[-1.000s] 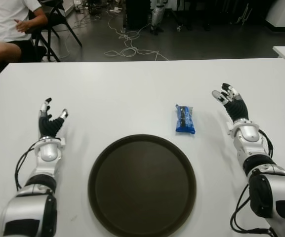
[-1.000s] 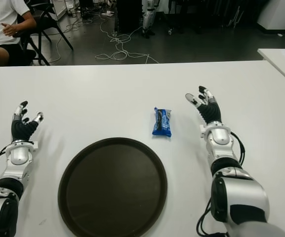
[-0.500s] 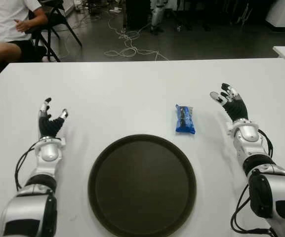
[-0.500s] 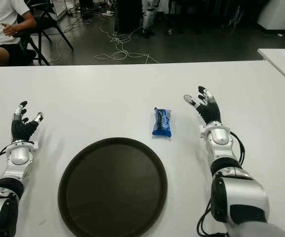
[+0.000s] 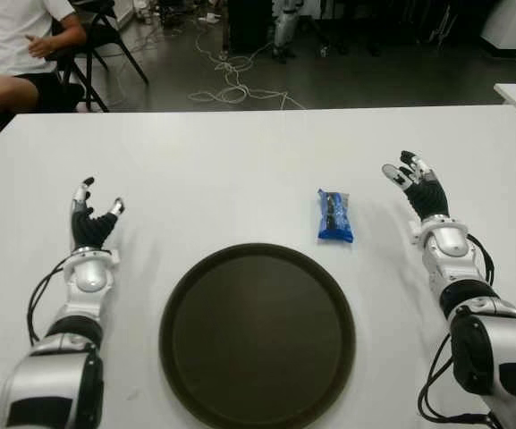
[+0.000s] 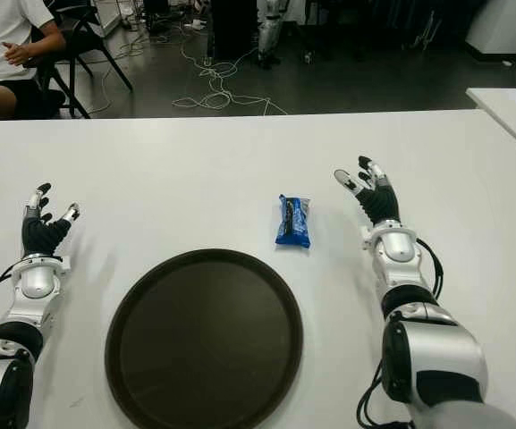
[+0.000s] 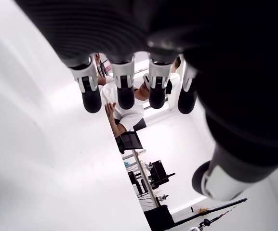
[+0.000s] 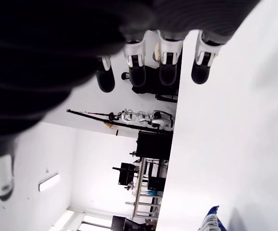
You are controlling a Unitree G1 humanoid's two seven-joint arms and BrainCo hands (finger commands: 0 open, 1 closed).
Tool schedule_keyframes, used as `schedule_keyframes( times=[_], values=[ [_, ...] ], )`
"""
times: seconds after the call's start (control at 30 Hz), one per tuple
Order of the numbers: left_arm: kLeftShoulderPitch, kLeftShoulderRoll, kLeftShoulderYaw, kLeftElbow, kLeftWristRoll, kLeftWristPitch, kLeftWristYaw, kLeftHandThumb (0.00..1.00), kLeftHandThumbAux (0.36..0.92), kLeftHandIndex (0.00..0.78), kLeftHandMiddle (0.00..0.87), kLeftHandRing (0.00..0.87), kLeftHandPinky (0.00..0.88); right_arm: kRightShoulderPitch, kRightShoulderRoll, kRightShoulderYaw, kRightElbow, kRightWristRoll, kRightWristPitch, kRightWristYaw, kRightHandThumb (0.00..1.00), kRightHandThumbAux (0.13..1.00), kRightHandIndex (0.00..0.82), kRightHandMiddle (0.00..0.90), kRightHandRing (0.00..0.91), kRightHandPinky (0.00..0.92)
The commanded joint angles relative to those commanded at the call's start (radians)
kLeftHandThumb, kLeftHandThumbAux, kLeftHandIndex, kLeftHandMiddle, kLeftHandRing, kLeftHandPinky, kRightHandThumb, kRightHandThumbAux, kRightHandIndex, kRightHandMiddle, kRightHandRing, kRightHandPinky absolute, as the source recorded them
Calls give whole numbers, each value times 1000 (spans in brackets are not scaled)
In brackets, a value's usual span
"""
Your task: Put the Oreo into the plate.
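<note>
Lying untouched on the white bench (image 5: 240, 161) just beyond the dark plate (image 5: 258, 335), the Oreo (image 5: 334, 215) awaits pickup, with the right hand (image 5: 418, 183) nearby and the left hand (image 5: 92, 214) both spread and holding nothing.

A robotics lab: floor cables (image 5: 231, 85); another robot's legs (image 5: 284, 27).

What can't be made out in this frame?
- Oreo pack: printing too small to read in the eye views; right wrist view shows only a corner, cut off by the edge.
- Plate: absent from both wrist views.
- Seated person: cut off by the edge.
</note>
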Motion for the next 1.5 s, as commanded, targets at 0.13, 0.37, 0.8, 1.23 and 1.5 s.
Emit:
schedule_keyframes(
  times=[0.13, 0.37, 0.8, 1.23, 1.5],
  values=[
    [1, 2, -7, 0, 10, 2, 6, 0, 676, 32, 43, 23, 11, 2, 0, 2, -1, -1, -5, -5, 0, 521, 0, 0, 0, 0],
    [2, 2, -10, -1, 13, 4, 13, 0, 681, 38, 45, 26, 15, 3, -2, 8, -1, -8, -6, -7, 0, 551, 0, 0, 0, 0],
    [3, 5, -11, -1, 14, 1, 10, 0, 708, 40, 49, 27, 9, 9, 0, 23, -2, -34, -38, -27, 0, 580, 0, 0, 0, 0],
    [4, 1, -11, -3, 15, -2, 17, 0, 731, 41, 55, 33, 15, 11, -8, 61, -9, -86, -77, -59, 0, 547, 0, 0, 0, 0],
    [4, -6, -5, -7, 6, -1, 13, 0, 734, 37, 44, 24, 12, 7, -13, 115, -26, -141, -132, -86, 0, 528, 0, 0, 0, 0]
  ],
)
